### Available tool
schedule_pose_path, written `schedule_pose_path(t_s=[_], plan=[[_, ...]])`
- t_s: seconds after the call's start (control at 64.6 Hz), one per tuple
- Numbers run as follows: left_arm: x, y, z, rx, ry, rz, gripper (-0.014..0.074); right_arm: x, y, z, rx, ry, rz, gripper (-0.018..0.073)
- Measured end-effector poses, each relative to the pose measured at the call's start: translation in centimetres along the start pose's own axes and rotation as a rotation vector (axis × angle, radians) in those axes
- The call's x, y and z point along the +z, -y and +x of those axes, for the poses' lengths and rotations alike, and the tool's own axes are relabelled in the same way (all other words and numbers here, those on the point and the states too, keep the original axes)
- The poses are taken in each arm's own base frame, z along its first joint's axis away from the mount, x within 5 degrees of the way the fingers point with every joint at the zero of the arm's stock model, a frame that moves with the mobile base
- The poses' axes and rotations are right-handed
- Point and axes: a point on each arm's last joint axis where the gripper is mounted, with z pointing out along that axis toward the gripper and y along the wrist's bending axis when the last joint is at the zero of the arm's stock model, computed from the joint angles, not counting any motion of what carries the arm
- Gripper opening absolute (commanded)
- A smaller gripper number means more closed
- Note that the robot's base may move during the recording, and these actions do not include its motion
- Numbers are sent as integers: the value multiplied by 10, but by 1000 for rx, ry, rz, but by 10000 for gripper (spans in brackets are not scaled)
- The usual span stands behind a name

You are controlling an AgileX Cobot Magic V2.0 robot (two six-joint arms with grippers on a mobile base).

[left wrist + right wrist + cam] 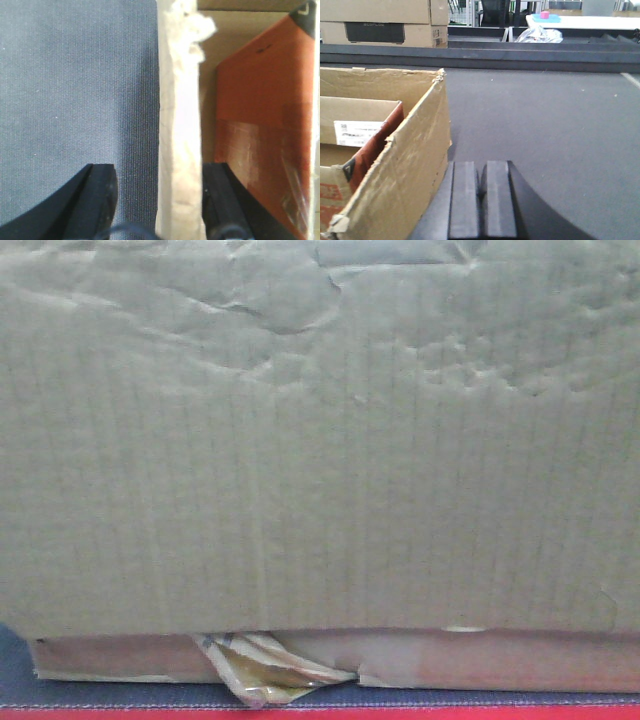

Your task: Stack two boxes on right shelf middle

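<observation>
Front view: a brown box (pixel 320 440) filled nearly the whole picture, a second box (pixel 500 660) edge with torn tape (pixel 270 670) under it on the table (pixel 100 695); left wrist view: the left tool (pixel 160 172) stood released, its fingers (pixel 100 200) astride a box wall (pixel 177 125), grey table outside its left finger, an orange-red item (pixel 260 125) inside past its right; right wrist view: the right tool (pixel 481 170) was clenched on nothing, the box wall just left of it; no shelf showed; grasping seemed in hand; next the left tool must close on the wall
</observation>
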Motion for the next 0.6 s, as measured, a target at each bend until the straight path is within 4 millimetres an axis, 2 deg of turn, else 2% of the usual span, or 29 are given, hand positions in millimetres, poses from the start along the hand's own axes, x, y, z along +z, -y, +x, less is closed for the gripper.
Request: schedule_pose_path(t_s=[0.124, 0.248, 0.418, 0.604], plan=[[0, 0, 0, 0, 0, 0, 275, 3, -2, -26, 5, -105, -6, -141], [0, 0, 0, 1, -1, 1, 275, 19, -4, -63, 5, -164, -8, -141], [0, 0, 0, 1, -1, 1, 275, 60, -4, -94, 36, -295, -3, -141], [0, 0, 0, 1, -1, 1, 275, 113, -6, -106, 79, -537, 7, -139]])
